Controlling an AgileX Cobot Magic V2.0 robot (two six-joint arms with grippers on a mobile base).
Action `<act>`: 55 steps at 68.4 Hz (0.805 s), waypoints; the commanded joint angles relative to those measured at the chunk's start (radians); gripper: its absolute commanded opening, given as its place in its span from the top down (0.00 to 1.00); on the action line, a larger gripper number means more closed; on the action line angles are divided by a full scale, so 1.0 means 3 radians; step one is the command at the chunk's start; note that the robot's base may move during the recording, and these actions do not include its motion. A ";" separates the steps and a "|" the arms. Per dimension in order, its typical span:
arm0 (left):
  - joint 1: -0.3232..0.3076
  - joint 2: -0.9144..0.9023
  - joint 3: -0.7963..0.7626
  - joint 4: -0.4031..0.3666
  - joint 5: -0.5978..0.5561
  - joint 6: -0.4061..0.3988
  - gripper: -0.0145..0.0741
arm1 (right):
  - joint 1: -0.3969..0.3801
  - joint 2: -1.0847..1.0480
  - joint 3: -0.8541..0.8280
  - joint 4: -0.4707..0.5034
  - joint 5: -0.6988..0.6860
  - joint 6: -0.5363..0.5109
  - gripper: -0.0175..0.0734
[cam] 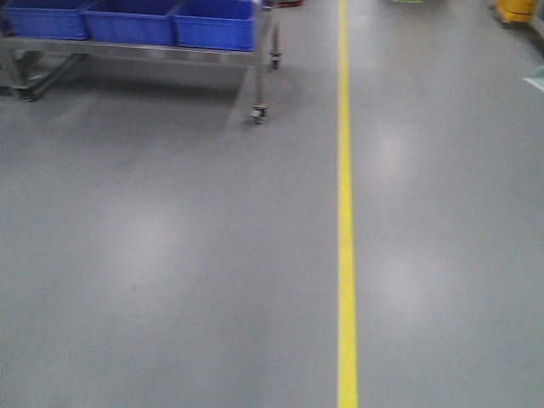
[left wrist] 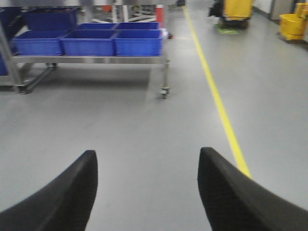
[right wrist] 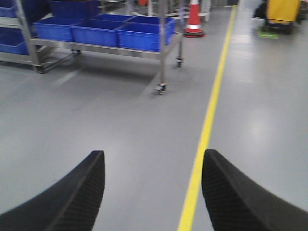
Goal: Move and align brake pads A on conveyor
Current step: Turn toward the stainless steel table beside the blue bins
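The left gripper (left wrist: 147,161) and the right gripper (right wrist: 154,159) both hang empty with fingers (left wrist: 67,197) wide apart over the grey floor (cam: 170,255) beside a yellow line (cam: 346,212), near what seems a wheeled rack (cam: 260,76) of blue bins (cam: 127,21), while brake pads and conveyor show in no view.

place: factory floor | grey sealed floor (cam: 170,255) | yellow lane line (cam: 346,212) | wheeled steel rack (left wrist: 91,59), blue bins (left wrist: 138,42) | traffic cone (right wrist: 194,19)

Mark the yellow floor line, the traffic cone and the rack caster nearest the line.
yellow floor line (cam: 346,255): front-facing view, middle of the stripe.
traffic cone (right wrist: 193,21): right wrist view, lower body of the cone.
rack caster (left wrist: 165,91): left wrist view, the wheel under the corner leg.
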 commanded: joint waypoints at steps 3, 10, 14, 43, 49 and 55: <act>-0.0011 0.0031 -0.0086 -0.0012 -0.0238 -0.0002 0.35 | -0.0019 0.0041 -0.0084 0.0006 -0.0231 -0.0008 0.34; -0.0011 0.0031 -0.0086 -0.0012 -0.0238 -0.0002 0.35 | -0.0019 0.0041 -0.0084 0.0006 -0.0231 -0.0008 0.34; -0.0011 0.0031 -0.0086 -0.0012 -0.0238 -0.0002 0.35 | -0.0019 0.0041 -0.0084 0.0006 -0.0231 -0.0008 0.34; -0.0011 0.0031 -0.0086 -0.0012 -0.0238 -0.0002 0.35 | -0.0019 0.0041 -0.0084 0.0006 -0.0230 -0.0008 0.34; -0.0011 0.0031 -0.0086 -0.0012 -0.0238 -0.0002 0.35 | -0.0019 0.0041 -0.0084 0.0006 -0.0233 -0.0008 0.34; -0.0011 0.0031 -0.0086 -0.0012 -0.0238 -0.0002 0.35 | -0.0019 0.0041 -0.0084 0.0006 -0.0233 -0.0008 0.34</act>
